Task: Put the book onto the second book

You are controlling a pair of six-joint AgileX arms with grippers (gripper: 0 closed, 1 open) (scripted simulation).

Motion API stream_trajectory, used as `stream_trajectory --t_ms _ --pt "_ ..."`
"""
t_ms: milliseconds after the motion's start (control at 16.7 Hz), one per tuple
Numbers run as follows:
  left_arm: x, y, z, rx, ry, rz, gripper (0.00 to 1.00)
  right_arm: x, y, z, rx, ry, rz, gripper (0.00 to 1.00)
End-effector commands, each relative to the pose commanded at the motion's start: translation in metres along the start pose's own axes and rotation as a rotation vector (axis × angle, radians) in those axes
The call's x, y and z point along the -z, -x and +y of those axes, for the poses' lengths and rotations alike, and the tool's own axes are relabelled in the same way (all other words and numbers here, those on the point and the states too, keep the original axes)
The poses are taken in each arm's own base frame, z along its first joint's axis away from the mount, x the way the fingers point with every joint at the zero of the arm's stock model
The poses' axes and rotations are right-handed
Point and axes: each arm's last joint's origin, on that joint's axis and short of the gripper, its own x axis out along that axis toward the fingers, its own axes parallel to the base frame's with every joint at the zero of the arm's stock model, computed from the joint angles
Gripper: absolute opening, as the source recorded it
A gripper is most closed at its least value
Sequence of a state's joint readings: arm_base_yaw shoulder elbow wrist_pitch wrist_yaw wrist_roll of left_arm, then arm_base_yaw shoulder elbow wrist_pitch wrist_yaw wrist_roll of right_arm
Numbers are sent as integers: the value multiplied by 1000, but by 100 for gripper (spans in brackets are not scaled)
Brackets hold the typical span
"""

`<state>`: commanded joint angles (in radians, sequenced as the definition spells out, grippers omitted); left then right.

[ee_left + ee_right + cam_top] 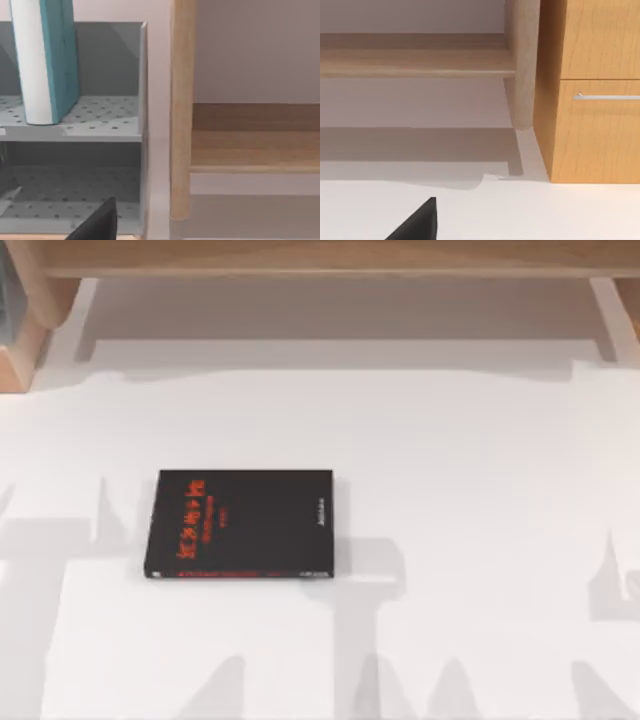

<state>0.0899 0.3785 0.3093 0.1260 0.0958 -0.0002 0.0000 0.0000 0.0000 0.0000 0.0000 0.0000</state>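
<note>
The second book (243,523), black with red lettering, lies flat on the white table (480,490), left of centre in the top view. The book (60,55), light blue with white page edges, stands upright on the upper level of a grey perforated rack (100,112) in the left wrist view. A black part of my left gripper (97,222) shows at that view's edge, well short of the book. A similar black part of my right gripper (417,222) hangs over the bare table in the right wrist view.
A wooden post (181,110) and a wooden shelf board (255,145) stand beside the rack. A wooden drawer cabinet (595,90) with a metal handle (607,96) and a rounded wooden leg (522,65) close off the table's right side. A wooden shelf (320,255) spans the back.
</note>
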Motion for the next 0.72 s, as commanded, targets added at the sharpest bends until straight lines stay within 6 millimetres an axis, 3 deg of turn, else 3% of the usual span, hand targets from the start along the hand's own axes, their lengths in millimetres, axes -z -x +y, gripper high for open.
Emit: stream_trajectory --t_ms 180,360,540,720 --pt "-41 -44 13 3 2 10 100 0 0 0 0 0 0 100" --pt "-63 -108 36 5 9 38 100 0 0 0 0 0 0 100" --pt "-60 -178 70 7 18 65 100 0 0 0 0 0 0 100" --pt "-39 -238 107 9 25 80 100 0 0 0 0 0 0 100"
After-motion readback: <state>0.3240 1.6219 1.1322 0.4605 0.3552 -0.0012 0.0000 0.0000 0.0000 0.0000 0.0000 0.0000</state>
